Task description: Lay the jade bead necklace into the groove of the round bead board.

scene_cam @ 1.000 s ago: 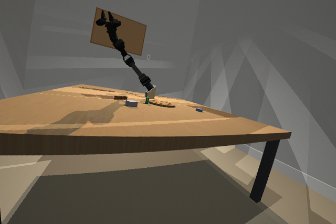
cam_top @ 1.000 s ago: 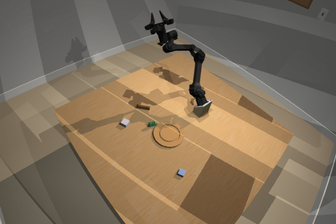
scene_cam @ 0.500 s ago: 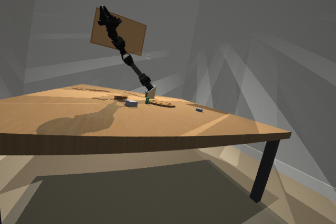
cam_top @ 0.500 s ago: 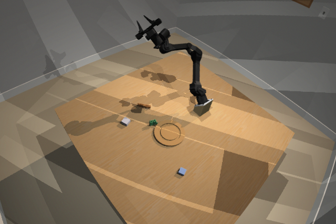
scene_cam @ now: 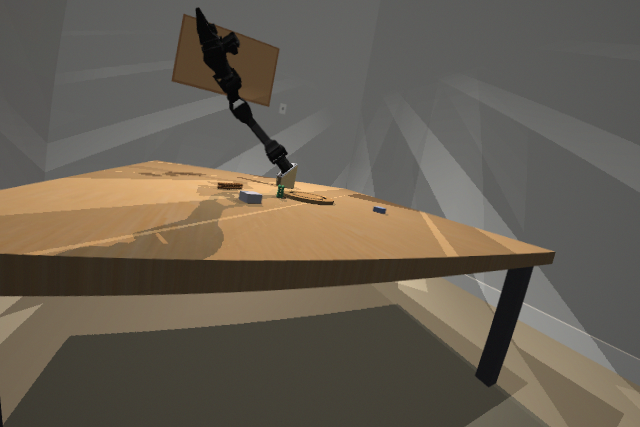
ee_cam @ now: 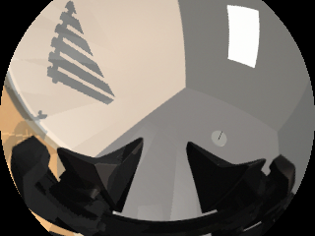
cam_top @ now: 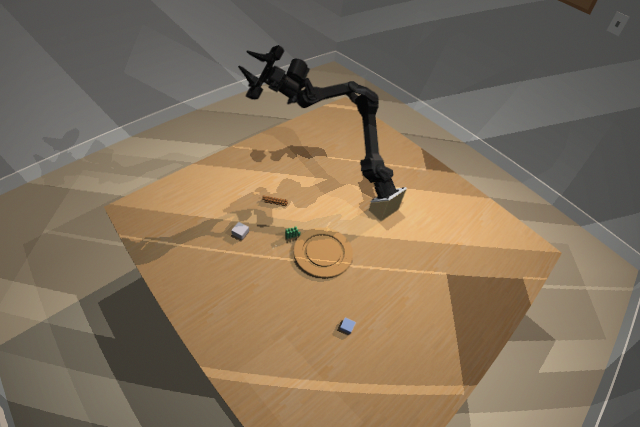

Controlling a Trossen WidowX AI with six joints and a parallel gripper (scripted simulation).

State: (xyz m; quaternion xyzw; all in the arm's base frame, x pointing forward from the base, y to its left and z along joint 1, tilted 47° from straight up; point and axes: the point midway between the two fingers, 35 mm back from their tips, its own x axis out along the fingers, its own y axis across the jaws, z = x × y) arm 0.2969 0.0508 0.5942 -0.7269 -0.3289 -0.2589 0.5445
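The jade bead necklace (cam_top: 292, 233) (scene_cam: 280, 191) is a small green bunch on the wooden table, just left of the round bead board (cam_top: 323, 254) (scene_cam: 310, 196), which lies flat and shows a circular groove. My gripper (cam_top: 249, 63) (scene_cam: 199, 16) (ee_cam: 165, 144) is raised high above the far part of the table, well away from both. Its fingers stand partly open with nothing between them. The wrist view shows mostly the walls and ceiling past the fingers, with a strip of the table at its left edge.
A brown bead string (cam_top: 275, 200) (scene_cam: 230, 185) lies behind the necklace. A pale grey block (cam_top: 239, 230) (scene_cam: 250, 197) sits left of the necklace. A blue block (cam_top: 347, 325) (scene_cam: 379, 209) lies nearer the front. The arm's base (cam_top: 387, 200) stands behind the board.
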